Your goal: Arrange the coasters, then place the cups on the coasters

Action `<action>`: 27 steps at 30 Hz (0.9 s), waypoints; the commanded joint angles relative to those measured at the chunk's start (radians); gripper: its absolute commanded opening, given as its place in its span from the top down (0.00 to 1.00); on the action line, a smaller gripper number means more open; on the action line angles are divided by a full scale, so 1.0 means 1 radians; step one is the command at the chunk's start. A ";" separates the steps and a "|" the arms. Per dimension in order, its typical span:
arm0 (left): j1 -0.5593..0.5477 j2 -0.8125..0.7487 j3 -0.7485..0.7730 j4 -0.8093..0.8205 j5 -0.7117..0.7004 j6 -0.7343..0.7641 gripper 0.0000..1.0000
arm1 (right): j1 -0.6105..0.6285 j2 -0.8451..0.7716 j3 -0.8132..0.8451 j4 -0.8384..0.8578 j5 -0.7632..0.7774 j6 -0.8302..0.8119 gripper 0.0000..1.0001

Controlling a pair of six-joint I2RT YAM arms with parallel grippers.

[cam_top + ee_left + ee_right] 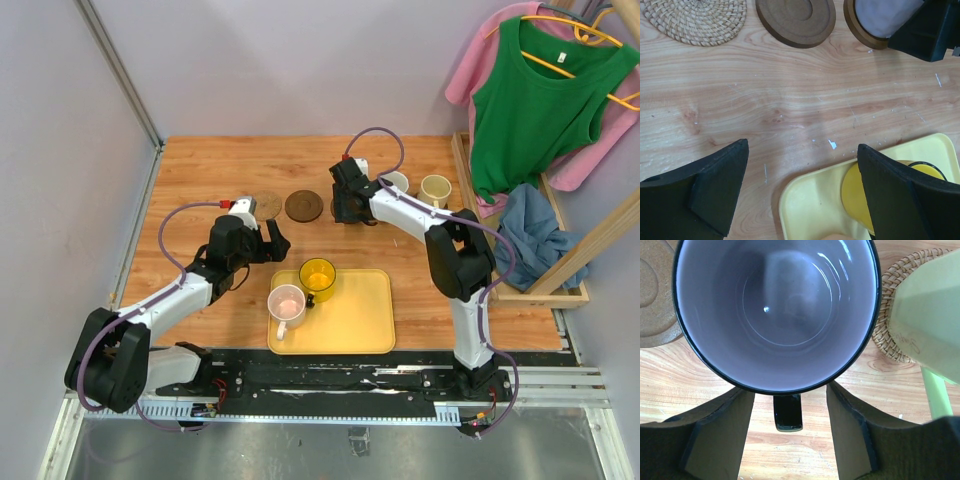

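A grey-purple cup (775, 305) stands on a dark brown coaster (856, 27). My right gripper (790, 395) is open, its fingers on either side of the cup's black handle (788, 412) with a gap on each side. To its left lie a bare dark brown coaster (303, 205) and a tan woven coaster (265, 204). A pale green-white cup (930, 325) sits on another woven coaster (890, 315); a cream cup (436, 190) stands beside it. The yellow cup (318, 275) and pink cup (288, 303) are on the yellow tray (360, 320). My left gripper (270, 240) hangs open and empty over the tray's far left corner (810, 210).
A wooden rack (575, 255) with hanging green and pink clothes (540, 90) and a blue cloth (530, 230) stands at the right edge. Grey walls close in the table on the left and at the back.
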 commanded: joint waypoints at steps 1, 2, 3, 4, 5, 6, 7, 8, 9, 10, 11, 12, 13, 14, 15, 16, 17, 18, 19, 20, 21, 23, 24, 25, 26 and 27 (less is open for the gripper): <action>0.008 0.002 0.019 0.014 0.010 -0.006 0.07 | -0.009 -0.035 -0.007 0.005 -0.012 0.017 0.40; 0.008 0.001 0.020 0.014 0.010 -0.006 0.07 | -0.008 -0.039 -0.012 0.005 -0.018 0.018 0.41; 0.008 0.001 0.020 0.015 0.012 -0.008 0.07 | -0.007 -0.042 -0.015 0.005 -0.025 0.019 0.41; 0.007 0.001 0.021 0.015 0.012 -0.008 0.07 | -0.007 -0.046 -0.017 0.004 -0.032 0.020 0.41; 0.008 -0.001 0.020 0.016 0.013 -0.008 0.07 | -0.007 -0.049 -0.020 0.001 -0.038 0.021 0.42; 0.007 -0.001 0.022 0.016 0.015 -0.009 0.07 | -0.004 -0.052 -0.023 0.001 -0.042 0.020 0.43; 0.008 -0.002 0.022 0.014 0.014 -0.009 0.07 | -0.003 -0.058 -0.027 0.000 -0.044 0.022 0.43; 0.008 -0.003 0.023 0.014 0.015 -0.010 0.07 | -0.002 -0.061 -0.031 0.000 -0.047 0.023 0.44; 0.007 -0.002 0.024 0.014 0.017 -0.009 0.07 | 0.001 -0.065 -0.035 0.001 -0.049 0.024 0.45; 0.007 -0.004 0.024 0.015 0.017 -0.010 0.07 | 0.003 -0.068 -0.037 0.000 -0.049 0.024 0.45; 0.007 -0.005 0.025 0.014 0.017 -0.010 0.07 | 0.007 -0.071 -0.040 0.002 -0.049 0.024 0.45; 0.008 -0.007 0.025 0.014 0.017 -0.009 0.07 | 0.010 -0.074 -0.042 0.002 -0.049 0.024 0.45; 0.007 -0.008 0.026 0.013 0.017 -0.010 0.07 | 0.013 -0.076 -0.044 0.002 -0.049 0.024 0.46; 0.007 -0.011 0.025 0.012 0.017 -0.010 0.07 | 0.017 -0.077 -0.043 0.002 -0.049 0.023 0.46; 0.008 -0.013 0.025 0.011 0.017 -0.008 0.07 | 0.020 -0.078 -0.044 0.002 -0.050 0.023 0.46; 0.007 -0.015 0.023 0.010 0.017 -0.009 0.07 | 0.022 -0.079 -0.043 0.002 -0.051 0.023 0.46; 0.007 -0.018 0.023 0.009 0.017 -0.009 0.07 | 0.025 -0.080 -0.044 0.002 -0.052 0.022 0.47; 0.007 -0.021 0.023 0.008 0.016 -0.011 0.07 | 0.027 -0.079 -0.045 0.003 -0.052 0.022 0.47; 0.007 -0.025 0.023 0.007 0.016 -0.011 0.07 | 0.030 -0.079 -0.044 0.001 -0.052 0.022 0.47; 0.006 -0.027 0.021 0.006 0.016 -0.010 0.07 | 0.032 -0.079 -0.043 0.000 -0.054 0.023 0.47; 0.006 -0.030 0.019 0.006 0.015 -0.010 0.07 | 0.034 -0.079 -0.044 0.000 -0.055 0.024 0.47; 0.007 -0.032 0.019 0.005 0.014 -0.011 0.07 | 0.038 -0.079 -0.045 0.001 -0.056 0.024 0.47; 0.007 -0.034 0.019 0.004 0.014 -0.011 0.07 | 0.040 -0.079 -0.046 0.001 -0.056 0.024 0.47; 0.007 -0.037 0.020 0.003 0.014 -0.012 0.07 | 0.041 -0.079 -0.047 0.000 -0.056 0.025 0.47; 0.007 -0.039 0.019 0.002 0.015 -0.012 0.07 | 0.043 -0.079 -0.047 0.001 -0.056 0.025 0.47; 0.008 -0.039 0.016 0.001 0.015 -0.011 0.07 | 0.044 -0.079 -0.048 0.000 -0.056 0.026 0.47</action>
